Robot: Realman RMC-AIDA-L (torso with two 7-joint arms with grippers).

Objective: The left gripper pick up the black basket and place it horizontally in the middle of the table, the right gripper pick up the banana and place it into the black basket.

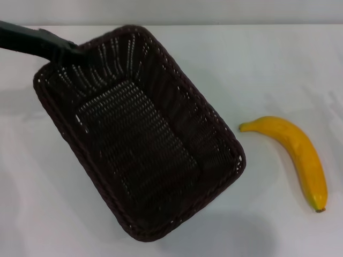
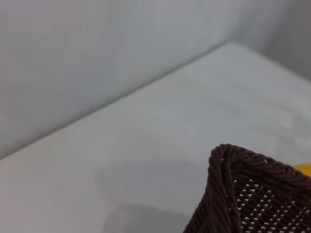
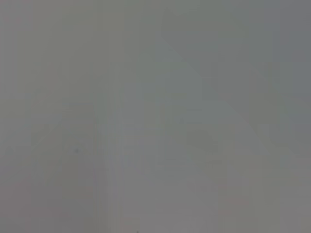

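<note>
At the far left of the head view, the left gripper (image 1: 75, 52) reaches in from the edge and meets the far rim of the black basket (image 1: 139, 134) at its upper left corner. Its tip seems clamped on that rim, because the basket looks lifted: it is tilted, and a soft shadow lies on the table (image 1: 268, 64) under its near end. I judge it is being carried toward the middle. The left wrist view shows only one braided corner of the basket (image 2: 252, 194) with bare white tabletop (image 2: 170, 121) behind it, so this corner hangs free of any obstacle.

The basket lies diagonally, its long side running from upper left to lower right, so it is not yet horizontal. To finish, it needs a turn, and there is open room on the table behind it and to its left for this.

To the right, the banana (image 1: 297, 155) lies flat on the table, its stem end close to the basket, its dark tip pointing to the near right. The gap between them is bare, but the basket's lower right corner is the closest part and could push the banana if it swings wide.

The right gripper is not visible; its wrist view shows only plain grey.
</note>
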